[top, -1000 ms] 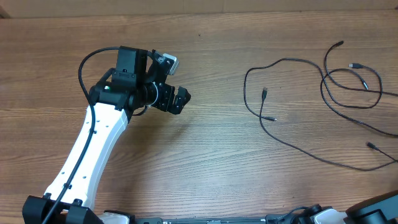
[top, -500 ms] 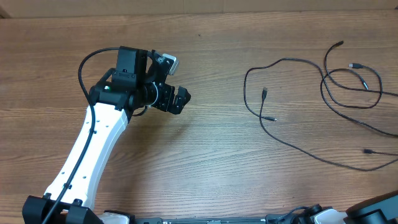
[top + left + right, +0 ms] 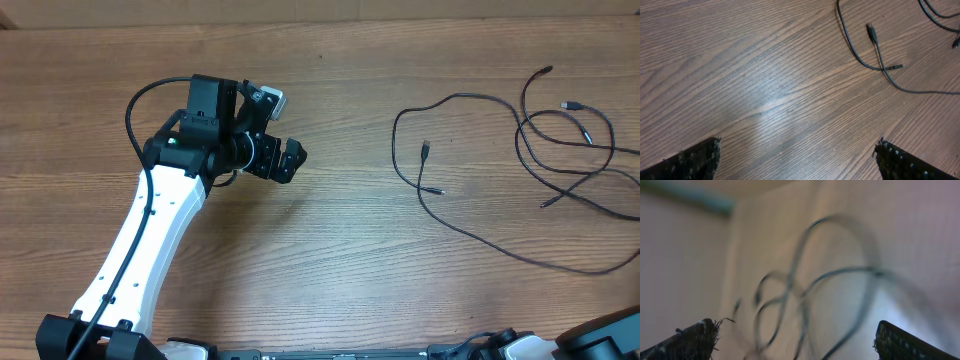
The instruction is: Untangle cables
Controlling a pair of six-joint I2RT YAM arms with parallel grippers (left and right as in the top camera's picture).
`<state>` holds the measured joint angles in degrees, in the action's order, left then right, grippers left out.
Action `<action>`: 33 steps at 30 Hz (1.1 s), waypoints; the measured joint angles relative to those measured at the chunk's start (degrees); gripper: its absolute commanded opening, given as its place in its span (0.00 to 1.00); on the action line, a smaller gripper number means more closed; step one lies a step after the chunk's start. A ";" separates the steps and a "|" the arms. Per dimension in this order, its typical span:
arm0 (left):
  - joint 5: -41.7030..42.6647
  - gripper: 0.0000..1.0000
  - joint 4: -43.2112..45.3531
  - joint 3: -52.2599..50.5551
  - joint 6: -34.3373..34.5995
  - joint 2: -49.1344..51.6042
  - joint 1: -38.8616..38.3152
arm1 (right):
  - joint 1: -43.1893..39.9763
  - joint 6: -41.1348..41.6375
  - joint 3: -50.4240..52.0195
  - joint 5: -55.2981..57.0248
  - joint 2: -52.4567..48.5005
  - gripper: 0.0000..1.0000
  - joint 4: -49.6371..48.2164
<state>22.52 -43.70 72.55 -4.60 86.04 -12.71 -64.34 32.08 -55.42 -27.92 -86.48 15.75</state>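
Left hand (image 3: 283,160) hovered over bare bench (image 3: 350,270), fingers wide apart, nothing in them. All the cables (image 3: 521,123) lay well off to the right-arm side of the left hand, flat on the bench and out of its reach as posed. The nearest strand curved toward the left hand and two small plug ends (image 3: 425,148) sat just inside that curve. Farther from the left hand, we saw the cords crossing one another in a loose loop, a silvery-tipped plug (image 3: 570,104) beside it and a loose plug end (image 3: 546,204) on the near side of that loop. Right hand (image 3: 800,341) was not in the overhead view. Its own camera showed both fingers spread with nothing gripped, and only blurred dark loops ahead, so we could not tell how close it was to them. We judged the step as between grasps: the cords were spread but not yet separated, with the crossings at the loop unsolved. The next move probably called for the right hand to pinch one cord close to a crossing and draw it out toward the left hand, over the open bench. It would need to lift enough that the plug end did not snag the other strands.
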 measured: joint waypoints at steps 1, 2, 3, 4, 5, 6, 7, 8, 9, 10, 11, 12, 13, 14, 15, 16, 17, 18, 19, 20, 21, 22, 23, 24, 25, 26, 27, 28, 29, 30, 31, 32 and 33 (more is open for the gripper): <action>0.00 1.00 0.00 0.00 0.00 0.00 0.00 | 1.33 -2.40 0.00 -3.48 0.00 1.00 -0.15; 0.00 1.00 0.00 0.00 0.00 0.00 0.00 | 2.21 -3.80 0.00 -5.42 0.00 1.00 -0.11; 0.00 1.00 0.00 0.00 0.00 0.00 0.00 | 3.80 -5.79 0.00 -7.63 0.00 1.00 0.00; -0.02 1.00 0.00 0.00 0.00 0.00 0.00 | 5.60 -7.76 0.00 -9.38 0.00 1.00 0.26; 0.00 1.00 0.02 0.00 0.00 0.00 0.00 | 7.30 -9.53 0.00 -10.49 0.00 1.00 0.35; 0.00 1.00 0.00 0.00 0.02 0.00 0.00 | 9.46 -11.58 0.00 -11.63 0.00 1.00 0.42; 0.00 1.00 0.02 0.00 0.02 0.00 0.00 | 11.58 -13.57 0.00 -12.50 0.00 1.00 0.24; 0.00 1.00 0.00 0.00 0.00 0.00 0.00 | 13.64 -15.08 0.00 -12.68 0.00 1.00 -0.04; -0.02 0.99 0.00 0.00 0.00 0.00 0.00 | 16.15 -16.44 0.00 -11.96 0.00 1.00 -0.63; 0.00 1.00 0.00 0.00 0.00 0.00 0.00 | 18.86 -17.64 0.00 -10.36 0.00 1.00 -1.25; 0.00 0.99 0.02 0.00 0.00 0.00 0.00 | 21.09 -18.32 0.00 -8.20 0.00 1.00 -1.62; 0.00 1.00 0.00 0.00 0.00 0.00 0.00 | 23.41 -18.75 0.00 -5.29 0.00 1.00 -1.90; 0.00 1.00 0.00 0.00 0.02 0.00 0.00 | 25.38 -19.15 0.00 -2.23 0.00 1.00 -2.05; -0.02 1.00 0.00 0.00 0.00 0.00 0.00 | 27.26 -19.43 0.00 1.20 0.00 1.00 -2.10; 0.00 1.00 0.00 0.00 0.00 0.00 0.00 | 29.03 -19.32 0.00 5.86 0.00 1.00 -2.12; -0.02 0.99 0.00 0.00 0.00 0.00 0.00 | 30.51 -18.47 0.00 11.30 0.00 1.00 -2.14; -0.02 1.00 0.02 0.00 0.00 0.00 0.00 | 31.41 -17.75 0.00 16.06 0.00 1.00 -2.12; -0.02 0.99 0.00 0.00 0.02 0.00 0.00 | 31.93 -16.79 0.00 20.74 0.00 1.00 -2.10; 0.00 1.00 0.00 0.00 0.02 0.00 0.00 | 31.82 -15.76 0.00 24.17 0.00 1.00 -2.12; -0.02 1.00 0.00 0.00 0.00 0.00 0.00 | 31.41 -14.80 0.00 26.97 -0.02 1.00 -2.10; -0.02 1.00 0.00 0.00 0.00 0.00 0.00 | 30.64 -13.81 0.00 29.00 -0.11 1.00 -2.12; -0.02 1.00 0.00 0.00 0.00 0.00 0.00 | 29.35 -12.52 0.00 30.97 -0.33 1.00 -2.23; -0.04 1.00 0.02 0.00 0.00 0.00 0.00 | 28.20 -11.89 0.00 31.80 -0.63 1.00 -2.54; -0.09 1.00 0.02 0.00 0.00 0.00 0.00 | 26.95 -11.26 0.00 32.39 -1.14 1.00 -2.89; -0.13 1.00 0.02 0.00 0.00 0.00 0.00 | 25.49 -10.71 0.00 32.85 -1.92 1.00 -3.39; -0.24 1.00 0.00 0.00 0.02 0.00 0.00 | 24.35 -10.34 0.00 32.89 -2.71 1.00 -3.76; -0.26 1.00 0.00 0.00 0.02 0.00 0.00 | 23.19 -9.94 -0.09 32.94 -3.76 1.00 -3.76; -0.28 1.00 0.02 0.00 0.00 0.00 0.00 | 22.05 -9.70 -0.22 32.89 -5.07 1.00 -3.69; -0.28 1.00 0.02 0.00 0.02 0.00 0.00 | 21.00 -9.53 -0.52 32.85 -6.60 0.99 -3.54; -0.28 0.99 0.00 0.00 0.00 0.00 0.00 | 20.06 -9.31 -1.14 32.79 -8.28 1.00 -3.21; -0.28 0.99 0.00 0.00 0.00 0.00 0.00 | 19.41 -9.18 -1.84 32.76 -9.70 1.00 -2.75; -0.28 1.00 0.00 0.00 0.00 0.00 0.00 | 18.71 -9.14 -2.82 32.68 -11.26 0.99 -2.16; -0.28 1.00 0.00 0.00 0.02 0.00 0.00 | 18.08 -8.94 -4.09 32.59 -12.85 1.00 -1.55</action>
<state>22.24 -43.70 72.55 -4.58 86.04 -12.71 -46.26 23.14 -59.51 4.67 -99.33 14.20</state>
